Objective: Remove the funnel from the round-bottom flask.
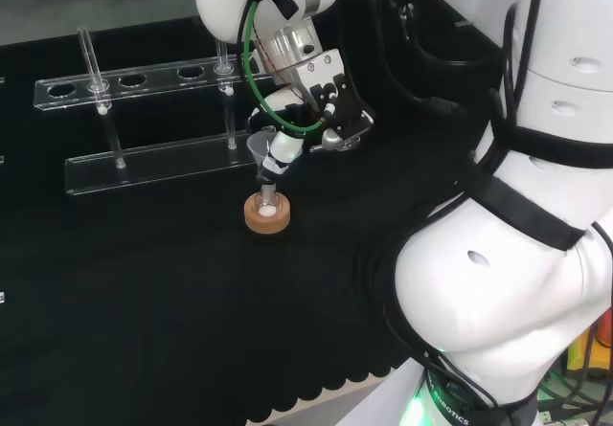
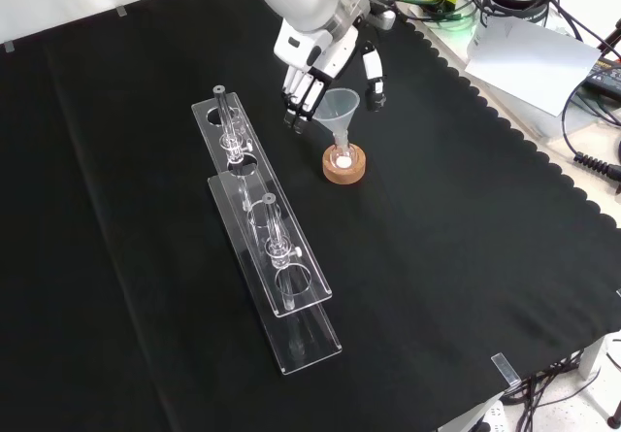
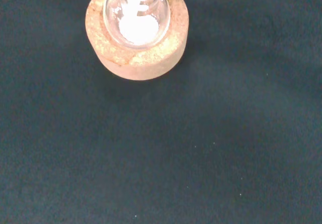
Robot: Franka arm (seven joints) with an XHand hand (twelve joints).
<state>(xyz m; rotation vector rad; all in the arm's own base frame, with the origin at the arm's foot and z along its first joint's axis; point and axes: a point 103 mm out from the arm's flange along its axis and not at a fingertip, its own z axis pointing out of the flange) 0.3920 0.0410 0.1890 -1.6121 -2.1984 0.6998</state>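
Funnel of clear plastic sits upright with its stem in the small clear round-bottom flask, which we see resting in a cork ring stand with white powder at its bottom. We find the black and white hand just behind the funnel in the front view, its fingers hanging fairly straight, holding nothing. Black cloth lies open toward its scalloped edge; the clear test-tube rack stands left of the stand
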